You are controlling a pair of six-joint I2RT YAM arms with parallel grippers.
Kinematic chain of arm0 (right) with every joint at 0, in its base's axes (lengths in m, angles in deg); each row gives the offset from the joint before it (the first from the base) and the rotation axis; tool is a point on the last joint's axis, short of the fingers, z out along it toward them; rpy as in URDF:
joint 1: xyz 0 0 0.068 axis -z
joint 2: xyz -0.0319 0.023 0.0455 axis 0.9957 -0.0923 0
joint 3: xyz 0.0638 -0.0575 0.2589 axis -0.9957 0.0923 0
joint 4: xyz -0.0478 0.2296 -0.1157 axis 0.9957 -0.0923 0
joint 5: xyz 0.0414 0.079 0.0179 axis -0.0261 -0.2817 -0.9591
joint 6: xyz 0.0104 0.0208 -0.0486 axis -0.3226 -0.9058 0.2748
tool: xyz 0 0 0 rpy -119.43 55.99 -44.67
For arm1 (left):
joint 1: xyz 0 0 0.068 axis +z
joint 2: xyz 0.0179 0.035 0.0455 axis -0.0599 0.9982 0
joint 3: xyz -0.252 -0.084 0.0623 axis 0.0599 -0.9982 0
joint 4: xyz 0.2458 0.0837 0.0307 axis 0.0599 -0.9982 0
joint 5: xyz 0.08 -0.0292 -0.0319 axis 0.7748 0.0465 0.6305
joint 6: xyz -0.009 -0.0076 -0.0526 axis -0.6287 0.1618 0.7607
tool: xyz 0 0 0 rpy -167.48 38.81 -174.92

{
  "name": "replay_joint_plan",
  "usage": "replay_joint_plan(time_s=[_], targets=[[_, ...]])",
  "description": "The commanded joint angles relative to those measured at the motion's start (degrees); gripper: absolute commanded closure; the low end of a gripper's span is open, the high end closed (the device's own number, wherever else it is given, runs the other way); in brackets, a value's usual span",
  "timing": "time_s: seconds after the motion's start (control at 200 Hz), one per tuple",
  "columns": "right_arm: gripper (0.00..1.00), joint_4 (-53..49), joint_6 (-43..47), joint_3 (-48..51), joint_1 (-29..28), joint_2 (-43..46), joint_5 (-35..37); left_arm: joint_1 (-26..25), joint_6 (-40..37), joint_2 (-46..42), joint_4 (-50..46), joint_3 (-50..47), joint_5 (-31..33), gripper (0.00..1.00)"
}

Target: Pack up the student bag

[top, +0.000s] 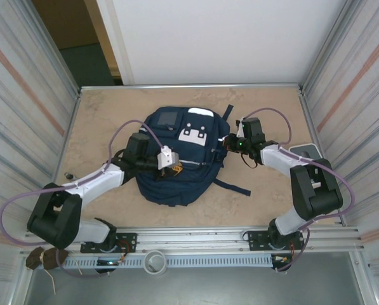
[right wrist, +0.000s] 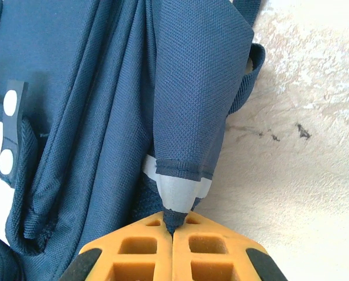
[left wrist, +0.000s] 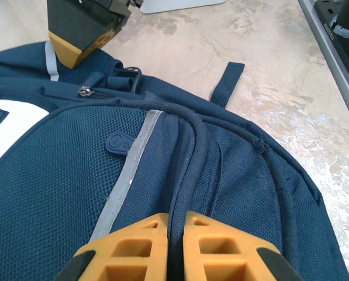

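Left hand (left wrist: 175, 221) grips student bag (top: 190, 179) seam, right hand (right wrist: 173, 222) its fold; mottled beige table (top: 100, 121) (ribbed walls (top: 24, 95) around).

We see the student bag (top: 183, 184), a navy fabric backpack, lying flat at the middle of the bench (top: 100, 121) with its front face up. It bears a white patch (top: 195, 135), a small dark square panel (top: 168, 118) and thin grey stripes. A dark strap (top: 233, 186) trails from its right side.

The student bag (top: 183, 136) lies in the middle of the table (top: 100, 121). The left gripper (top: 174, 169) sits on its near part, and the right gripper (top: 228, 145) is at its right edge. A strap (top: 233, 187) trails right along the table.
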Motion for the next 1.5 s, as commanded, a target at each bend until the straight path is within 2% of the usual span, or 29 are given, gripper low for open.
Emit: replay_joint_plan(time_s=[0.0,0.185,0.266,0.396,0.466,0.561,0.706,0.912,1.027,1.087,1.207,1.323,1.498], targets=[[0.94,-2.21,3.52,-3.95,0.51,0.25,0.23,1.01,1.43,1.84,1.32,2.08,3.82,0.88],[0.90,-5.82,6.87,-6.70,0.52,-0.73,0.96,1.01,1.42,3.31,0.76,3.22,4.16,0.88],[0.82,-8.47,8.31,-8.06,0.81,-1.46,1.42,1.01,2.22,3.83,0.89,3.67,4.35,0.87],[0.59,-15.16,10.84,-11.42,1.71,-1.70,5.71,-1.15,6.57,4.21,2.59,4.77,7.25,0.66],[0.53,-17.11,11.47,-11.99,2.36,0.14,7.57,-2.93,9.59,3.87,2.92,6.04,9.95,0.52],[0.45,-19.38,12.06,-11.93,2.36,4.28,10.91,-3.57,14.85,1.90,2.00,7.83,12.30,0.39],[0.35,-22.25,13.61,-10.05,0.95,13.33,20.60,-2.01,23.62,-5.17,1.40,7.72,22.88,0.27],[0.14,-21.81,18.82,-6.54,-2.57,26.28,34.87,6.10,35.73,-19.31,7.83,-0.81,35.57,0.14],[0.05,-20.02,21.59,-4.77,-3.77,31.43,40.95,10.06,39.56,-25.99,9.02,-5.37,44.28,0.04],[0.01,-19.37,22.42,-3.76,-3.88,33.05,42.92,11.87,40.73,-28.54,8.60,-7.04,48.09,0.01],[0.01,-17.25,21.98,-1.03,-3.88,36.30,46.40,15.14,41.81,-30.85,7.04,-9.56,53.78,0.01],[0.01,-10.52,21.33,5.29,-2.97,37.96,48.03,17.16,40.65,-29.67,7.77,-11.70,56.16,0.01],[0.01,5.48,24.94,17.64,1.62,33.75,42.01,18.89,36.70,-23.45,14.14,-15.86,55.99,0.01]])
